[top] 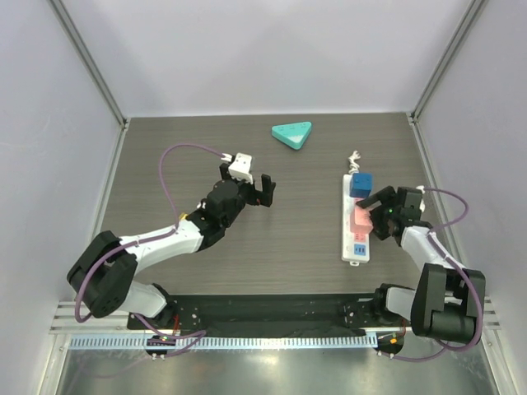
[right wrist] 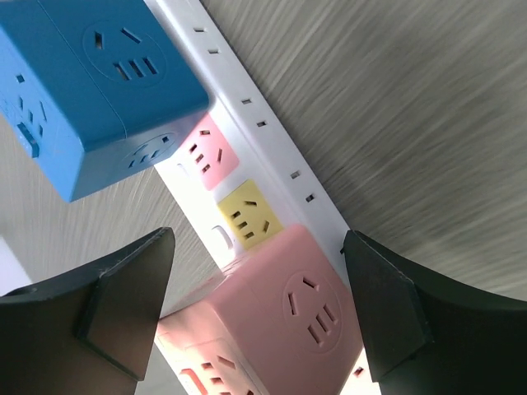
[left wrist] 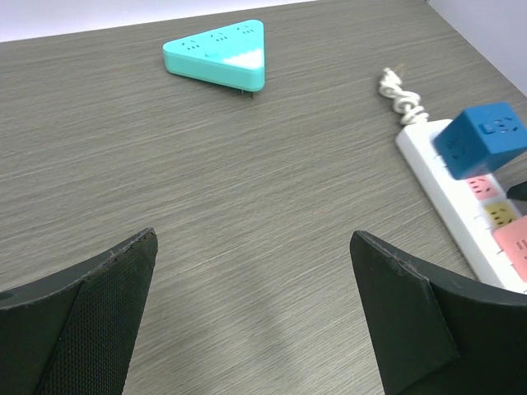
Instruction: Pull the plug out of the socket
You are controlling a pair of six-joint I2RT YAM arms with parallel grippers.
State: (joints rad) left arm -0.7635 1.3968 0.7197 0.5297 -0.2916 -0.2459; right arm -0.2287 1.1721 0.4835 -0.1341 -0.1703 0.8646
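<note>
The socket [top: 352,234] is a long white power strip. It lies flat on the right side of the table [top: 247,247], with its long axis running near to far. A short white cord [left wrist: 401,92] is coiled at its far end. A blue cube plug [top: 361,184] sits at the far end and appears tilted relative to the strip. A pink cube plug [top: 361,217] sits mid-strip. Between the two plugs, one pink outlet [right wrist: 206,152] and one yellow outlet [right wrist: 244,216] are exposed.
</note>
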